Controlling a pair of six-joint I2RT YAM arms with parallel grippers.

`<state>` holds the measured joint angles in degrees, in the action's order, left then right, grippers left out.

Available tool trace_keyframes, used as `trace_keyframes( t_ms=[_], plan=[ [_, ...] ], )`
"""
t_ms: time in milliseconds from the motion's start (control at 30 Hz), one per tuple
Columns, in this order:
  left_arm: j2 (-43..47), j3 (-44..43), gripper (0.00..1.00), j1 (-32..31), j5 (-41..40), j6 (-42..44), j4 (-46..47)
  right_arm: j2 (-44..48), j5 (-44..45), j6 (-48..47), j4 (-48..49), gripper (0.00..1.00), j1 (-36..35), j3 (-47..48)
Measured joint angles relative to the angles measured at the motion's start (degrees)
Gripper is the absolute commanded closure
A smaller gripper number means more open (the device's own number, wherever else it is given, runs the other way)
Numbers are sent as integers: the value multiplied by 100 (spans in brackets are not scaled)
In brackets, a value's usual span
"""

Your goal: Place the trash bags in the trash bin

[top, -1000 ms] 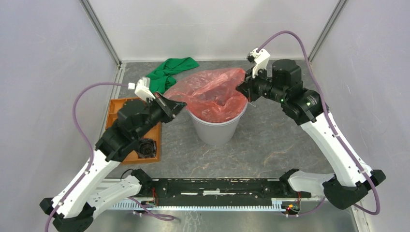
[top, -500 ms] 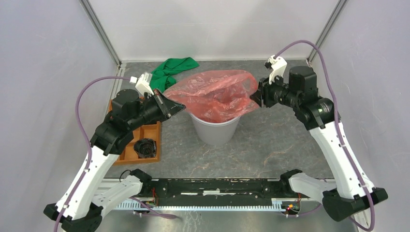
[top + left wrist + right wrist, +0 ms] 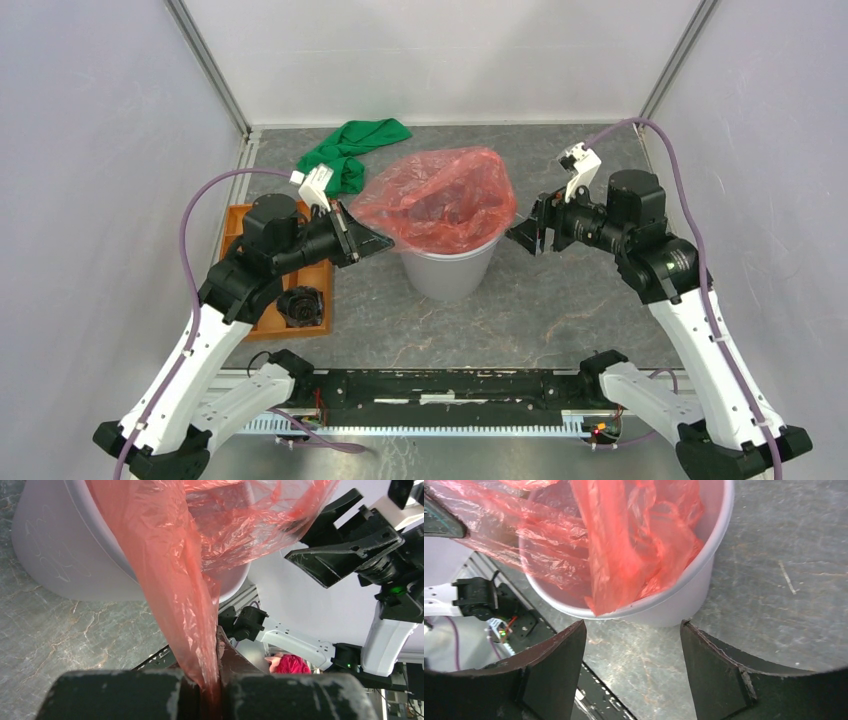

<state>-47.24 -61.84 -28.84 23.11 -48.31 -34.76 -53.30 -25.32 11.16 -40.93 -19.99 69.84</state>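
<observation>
The red trash bag lies bunched over and inside the mouth of the light-grey trash bin, mid-table. Its left edge stretches out past the rim into my left gripper, which is shut on it. The left wrist view shows the plastic film running down from the bin and pinched in the left gripper. My right gripper hangs open just right of the bin, holding nothing. From the right wrist the bag droops over the bin's rim, beyond the open right gripper.
A green cloth lies at the back left by the wall. An orange compartment tray sits left of the bin under my left arm, with a black object in it. Enclosure walls stand on three sides.
My right gripper opened and let go of the bag's right edge, then drew back right and lower. That side of the bag settled onto the bin. The left gripper kept its hold.
</observation>
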Motion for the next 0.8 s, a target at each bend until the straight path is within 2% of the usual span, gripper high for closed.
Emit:
trace_keyframes(
  t_ms=[200,333,533,667,800],
  plan=[
    [13,0,98,0,92,0,63,356,-472,988,776,46,-4,-706],
    [61,0,98,0,109,0,68,546,-745,1810,1598,47,-57,-1322],
    [186,0,98,0,151,-2,149,549,-728,2376,2227,47,-229,-1539],
    [232,0,98,0,166,-4,219,463,-579,2533,2472,65,-483,-1580],
    [251,0,98,0,260,-7,284,396,-271,2597,2562,68,-737,-1665]
  ],
)
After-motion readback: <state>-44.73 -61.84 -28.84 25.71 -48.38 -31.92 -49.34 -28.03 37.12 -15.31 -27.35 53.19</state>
